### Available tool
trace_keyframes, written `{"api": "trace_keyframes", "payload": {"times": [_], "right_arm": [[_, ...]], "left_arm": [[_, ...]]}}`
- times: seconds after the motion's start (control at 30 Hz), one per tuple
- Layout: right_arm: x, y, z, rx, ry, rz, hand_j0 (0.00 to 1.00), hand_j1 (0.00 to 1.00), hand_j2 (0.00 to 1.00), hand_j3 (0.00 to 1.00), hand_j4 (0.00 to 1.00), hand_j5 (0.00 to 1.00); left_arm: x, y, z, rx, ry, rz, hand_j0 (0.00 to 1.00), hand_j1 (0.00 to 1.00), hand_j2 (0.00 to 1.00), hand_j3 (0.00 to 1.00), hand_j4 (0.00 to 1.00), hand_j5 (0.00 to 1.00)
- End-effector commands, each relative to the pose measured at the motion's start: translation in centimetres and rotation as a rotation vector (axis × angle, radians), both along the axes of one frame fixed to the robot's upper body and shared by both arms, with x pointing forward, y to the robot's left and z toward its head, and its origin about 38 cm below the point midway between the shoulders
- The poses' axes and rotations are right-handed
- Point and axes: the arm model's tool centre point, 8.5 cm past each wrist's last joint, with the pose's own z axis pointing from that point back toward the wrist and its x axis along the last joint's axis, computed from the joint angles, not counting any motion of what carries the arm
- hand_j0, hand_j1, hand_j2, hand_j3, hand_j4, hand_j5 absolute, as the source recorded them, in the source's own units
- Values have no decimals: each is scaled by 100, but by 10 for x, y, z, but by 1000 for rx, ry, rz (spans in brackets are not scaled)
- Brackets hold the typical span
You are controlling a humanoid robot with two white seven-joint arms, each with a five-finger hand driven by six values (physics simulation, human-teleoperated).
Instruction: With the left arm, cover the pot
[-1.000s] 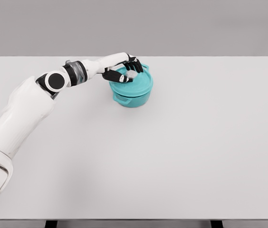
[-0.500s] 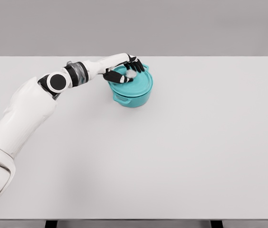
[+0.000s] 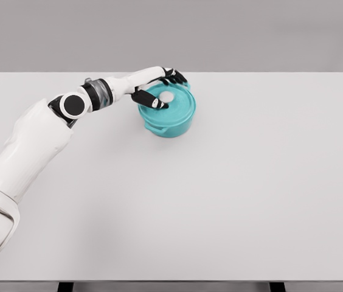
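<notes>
The white surface (image 3: 232, 194) carries a teal pot (image 3: 168, 119) at its far left-centre. The teal lid (image 3: 174, 102) sits on the pot, its pale knob (image 3: 167, 97) uncovered. The left robot hand (image 3: 157, 89) hovers beside the knob, fingers (image 3: 159, 104) spread, released.

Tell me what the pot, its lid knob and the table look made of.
Pot: even teal with a soft sheen, like enamelled metal, though a render leaves that open.
Lid knob: pale grey disc, possibly metal.
Table: flat matte white, no grain, likely laminate or painted board.
Left hand has open fingers around the knob.
</notes>
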Motion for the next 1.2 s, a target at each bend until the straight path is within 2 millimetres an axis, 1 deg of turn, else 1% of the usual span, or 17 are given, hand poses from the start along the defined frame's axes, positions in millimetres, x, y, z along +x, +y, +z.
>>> {"api": "trace_keyframes", "payload": {"times": [0.0, 0.1, 0.13, 0.17, 0.5, 0.8, 0.9, 0.93, 1.03, 1.07, 1.13, 1.17], "right_arm": [[0, 0, 0, 0, 0, 1, 100, 100, 100, 100, 100, 100], [0, 0, 0, 0, 0, 1, 100, 100, 100, 100, 100, 100], [0, 0, 0, 0, 0, 1, 100, 100, 100, 100, 100, 100], [0, 0, 0, 0, 0, 1, 100, 100, 100, 100, 100, 100], [0, 0, 0, 0, 0, 1, 100, 100, 100, 100, 100, 100], [0, 0, 0, 0, 0, 1, 100, 100, 100, 100, 100, 100], [0, 0, 0, 0, 0, 1, 100, 100, 100, 100, 100, 100], [0, 0, 0, 0, 0, 1, 100, 100, 100, 100, 100, 100], [0, 0, 0, 0, 0, 1, 100, 100, 100, 100, 100, 100], [0, 0, 0, 0, 0, 1, 100, 100, 100, 100, 100, 100], [0, 0, 0, 0, 0, 1, 100, 100, 100, 100, 100, 100], [0, 0, 0, 0, 0, 1, 100, 100, 100, 100, 100, 100]], "left_arm": [[1, 0, 1, -11, -4, 8, 83, 83, 83, 83, 83, 83], [1, 0, 2, -13, -6, 8, 83, 83, 83, 83, 83, 83], [1, 0, 1, -11, -5, 8, 85, 85, 85, 85, 85, 85], [1, 0, 1, -12, -6, 7, 88, 88, 88, 88, 88, 88], [1, 0, 3, -22, -4, 7, 90, 90, 90, 90, 90, 90], [2, -1, 12, -70, 1, 6, 90, 90, 90, 90, 90, 90], [2, 1, 11, -75, 4, 7, 93, 93, 93, 93, 93, 93], [2, 1, 12, -86, 6, 7, 93, 93, 93, 93, 93, 93], [-4, -6, 26, -131, -6, -34, 96, 96, 96, 96, 96, 96], [-6, 3, 33, -139, -10, -40, 100, 100, 100, 100, 100, 100], [-15, 37, 56, -173, -24, -59, 100, 100, 100, 100, 100, 100], [-22, 51, 64, -181, -19, -71, 100, 100, 100, 100, 100, 100]]}}
